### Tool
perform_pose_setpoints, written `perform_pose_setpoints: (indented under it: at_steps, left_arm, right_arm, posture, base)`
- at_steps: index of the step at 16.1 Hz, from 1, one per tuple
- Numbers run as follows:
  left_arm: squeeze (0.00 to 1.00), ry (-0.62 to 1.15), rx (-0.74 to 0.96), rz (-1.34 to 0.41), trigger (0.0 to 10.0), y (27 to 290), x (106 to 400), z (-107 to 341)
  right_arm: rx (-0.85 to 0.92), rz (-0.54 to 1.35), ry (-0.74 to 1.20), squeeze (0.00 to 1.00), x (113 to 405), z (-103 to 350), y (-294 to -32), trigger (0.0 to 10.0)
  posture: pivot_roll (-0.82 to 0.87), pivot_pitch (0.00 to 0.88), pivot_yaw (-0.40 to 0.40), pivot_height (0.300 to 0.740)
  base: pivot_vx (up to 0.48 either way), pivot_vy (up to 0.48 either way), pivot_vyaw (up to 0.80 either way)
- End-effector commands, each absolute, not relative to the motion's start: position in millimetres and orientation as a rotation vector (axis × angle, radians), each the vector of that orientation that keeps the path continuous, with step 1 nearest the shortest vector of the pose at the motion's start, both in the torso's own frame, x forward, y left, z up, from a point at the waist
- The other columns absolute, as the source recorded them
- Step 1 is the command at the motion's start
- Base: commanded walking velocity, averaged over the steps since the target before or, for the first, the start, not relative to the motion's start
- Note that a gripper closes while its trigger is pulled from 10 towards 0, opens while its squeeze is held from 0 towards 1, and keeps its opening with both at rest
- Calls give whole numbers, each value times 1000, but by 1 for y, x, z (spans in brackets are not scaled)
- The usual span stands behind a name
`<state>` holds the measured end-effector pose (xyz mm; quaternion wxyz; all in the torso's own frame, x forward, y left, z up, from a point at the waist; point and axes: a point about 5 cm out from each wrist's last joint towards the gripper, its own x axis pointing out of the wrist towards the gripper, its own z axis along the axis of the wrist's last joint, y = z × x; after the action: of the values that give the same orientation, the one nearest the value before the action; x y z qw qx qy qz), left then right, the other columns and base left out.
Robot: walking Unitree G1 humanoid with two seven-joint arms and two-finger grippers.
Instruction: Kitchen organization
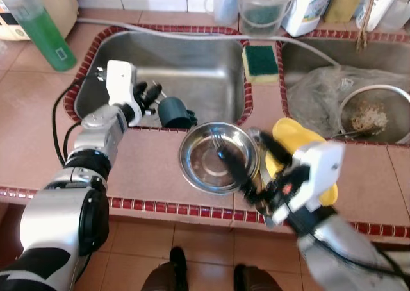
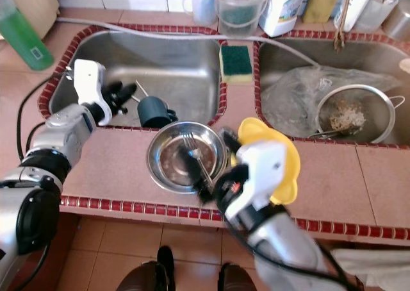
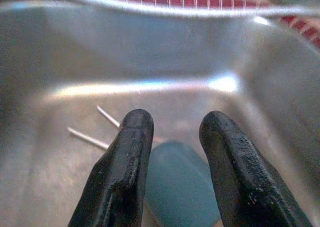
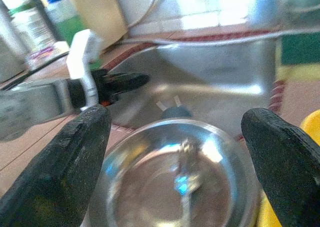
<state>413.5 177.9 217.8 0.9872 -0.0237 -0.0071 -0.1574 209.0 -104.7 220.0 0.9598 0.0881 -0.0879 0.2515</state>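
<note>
Left gripper point(image 1: 152, 93): reaches over the near rim of the left sink point(image 1: 192, 60); fingers point(image 3: 125, 162) parted by a narrow gap and holding nothing; the dark teal cup point(image 1: 175, 112) lies just past the fingertips, low in the sink near its front wall
Right gripper point(image 2: 211, 163): hangs over the steel bowl point(image 1: 218, 156); fingers point(image 4: 60, 162) spread wide, one at each side of the bowl's rim, nothing between them
Steel bowl: sits on the tiled counter point(image 1: 147, 169) in front of the left sink, close to the counter's front edge; a fork point(image 2: 195, 151) lies inside it
Yellow item point(image 2: 285, 153): on the counter just right of the bowl, partly hidden by the right wrist; what it is cannot be told
Sponge point(image 1: 260, 61): green and yellow, on the ledge between the two sinks
Right sink point(image 2: 384, 60): holds a metal strainer point(image 2: 349, 115) with food scraps and a crumpled clear plastic bag point(image 2: 288, 92)
Green bottle point(image 1: 40, 28): stands on the counter left of the left sink
</note>
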Motion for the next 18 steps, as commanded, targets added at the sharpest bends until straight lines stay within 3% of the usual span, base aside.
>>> perform_pose_setpoints:
  at_steps: [1,17,18]
  left_arm:
    - [0,-67,-61,-299,10000,182,415,230]
    - [0,-67,-61,-299,10000,182,415,230]
    - [0,-253,-51,-299,10000,178,399,240]
  right_arm:
    - [176,470,-205,0,215,222,-110,10000]
    - [176,470,-205,0,215,222,-110,10000]
    - [110,357,-339,0,250,233,-124,10000]
  posture:
    - [-251,242,72,740]
    - [-251,242,72,740]
    - [-159,0,38,740]
  base:
    - [0,0,0]
    - [0,0,0]
    - [0,0,0]
